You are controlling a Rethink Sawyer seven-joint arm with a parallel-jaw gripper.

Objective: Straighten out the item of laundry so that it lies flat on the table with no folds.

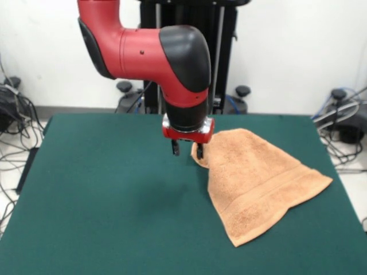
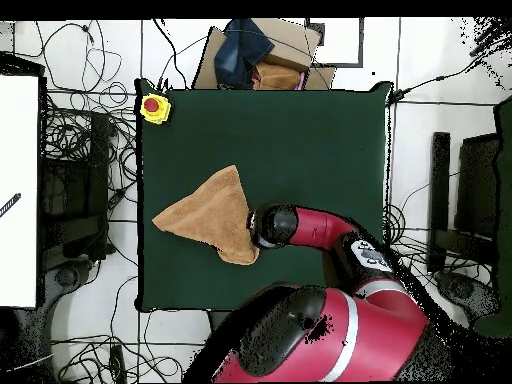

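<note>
1. Peach terry towel [image 1: 258,183] on green felt table [image 1: 103,189], folded into rough triangle, band stripe near lower edge.
2. Gripper [image 1: 187,150] at towel's folded corner, fingers wide apart, grip unclear.

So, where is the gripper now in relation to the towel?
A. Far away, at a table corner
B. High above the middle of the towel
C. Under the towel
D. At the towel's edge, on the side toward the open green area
D: in the front view the gripper hangs at the edge of the towel, whose bulk spreads away over the table.
</note>
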